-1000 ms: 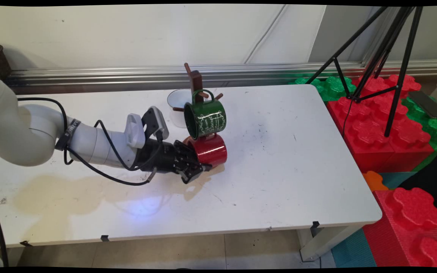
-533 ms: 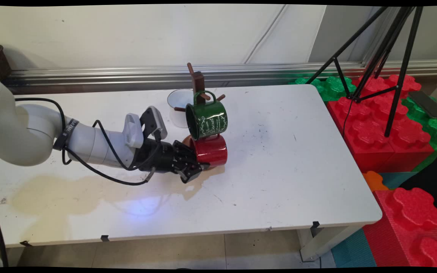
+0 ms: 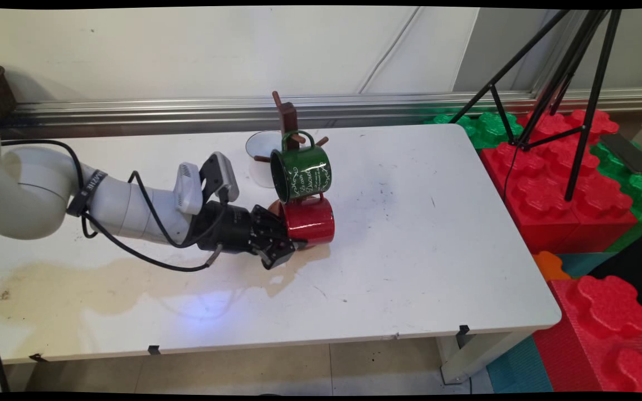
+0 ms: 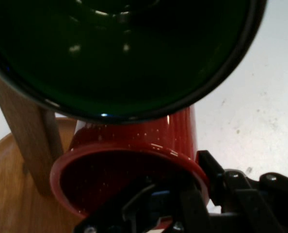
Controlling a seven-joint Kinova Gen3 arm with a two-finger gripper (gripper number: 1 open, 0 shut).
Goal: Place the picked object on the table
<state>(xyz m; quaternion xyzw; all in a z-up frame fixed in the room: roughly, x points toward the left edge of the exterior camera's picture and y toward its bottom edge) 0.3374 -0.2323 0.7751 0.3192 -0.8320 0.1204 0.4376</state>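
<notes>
Two mugs apparently crowding pincer.

My main camera stands above the table's near side, looking down across it toward the wall. My hand camera looks along the jaws, very close to the red mug gripped at its rim, with the green mug just above; both views share these.

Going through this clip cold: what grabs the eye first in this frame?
The black claw, reaching in low from the left, is clamped on the rim of a red mug lying on its side at the foot of a wooden mug tree, one finger inside the mug. Right above hangs a green mug with white lettering, and a white mug stands on the table behind.
</notes>
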